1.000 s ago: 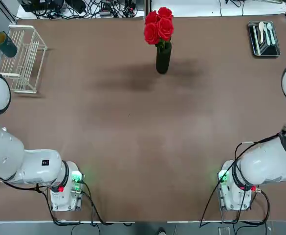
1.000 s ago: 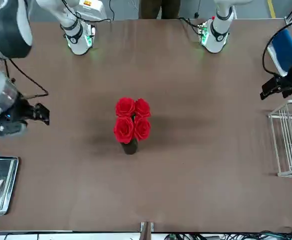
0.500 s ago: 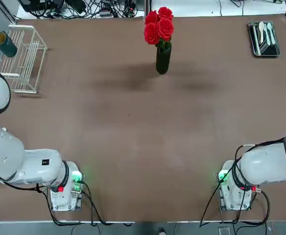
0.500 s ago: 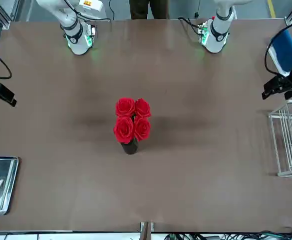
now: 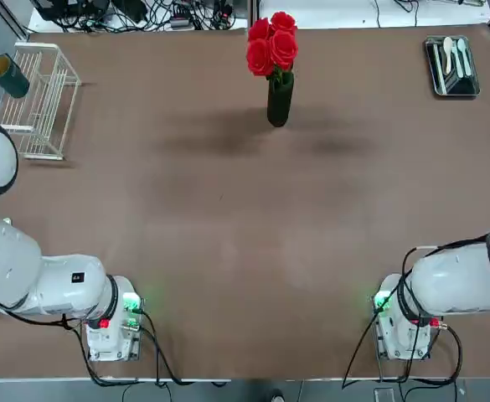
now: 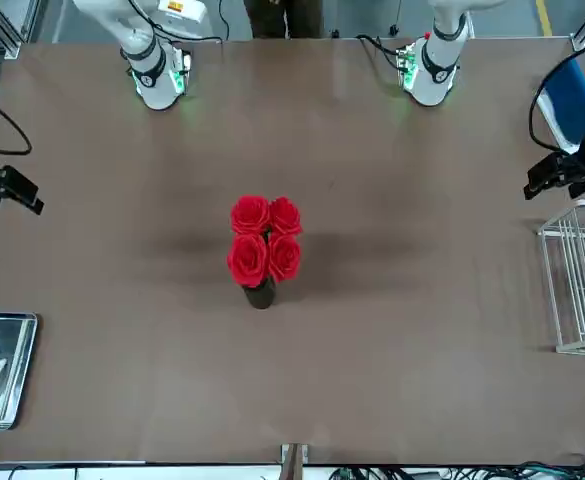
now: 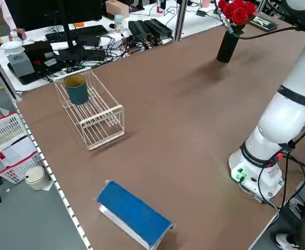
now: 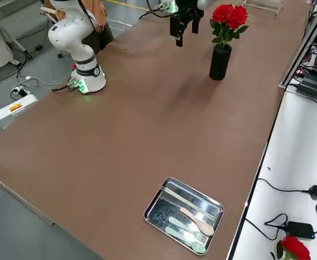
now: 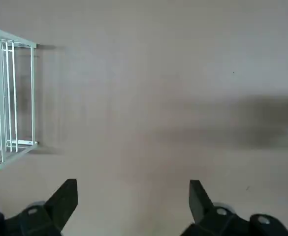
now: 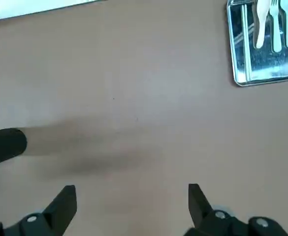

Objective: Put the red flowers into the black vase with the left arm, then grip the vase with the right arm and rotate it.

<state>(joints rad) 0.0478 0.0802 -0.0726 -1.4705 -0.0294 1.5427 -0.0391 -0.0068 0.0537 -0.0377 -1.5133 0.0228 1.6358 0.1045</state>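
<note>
The red flowers (image 5: 271, 42) stand upright in the black vase (image 5: 280, 102) at the far middle of the table, the blooms (image 6: 264, 243) hiding most of the vase (image 6: 260, 293) in the front view. My left gripper (image 6: 562, 178) hangs open over the table's left side near the wire rack, holding nothing; its wrist view shows its open gripper (image 9: 132, 202) over bare table. My right gripper (image 6: 12, 188) is open and empty at the table's right edge, far from the vase. In the right wrist view, the gripper (image 10: 131, 204) is open and the vase (image 10: 3, 145) lies at the picture's edge.
A white wire rack (image 5: 39, 100) holding a dark green cup (image 5: 12, 75) sits at the far left. A metal tray (image 5: 431, 71) with cutlery lies at the far right. A blue box (image 7: 134, 213) rests near the left front corner. Cables run behind the far edge.
The right arm has drawn back from over the table toward its right edge, its base and upper arm still showing in the top view. The flowers, the vase and the left arm have not moved.
</note>
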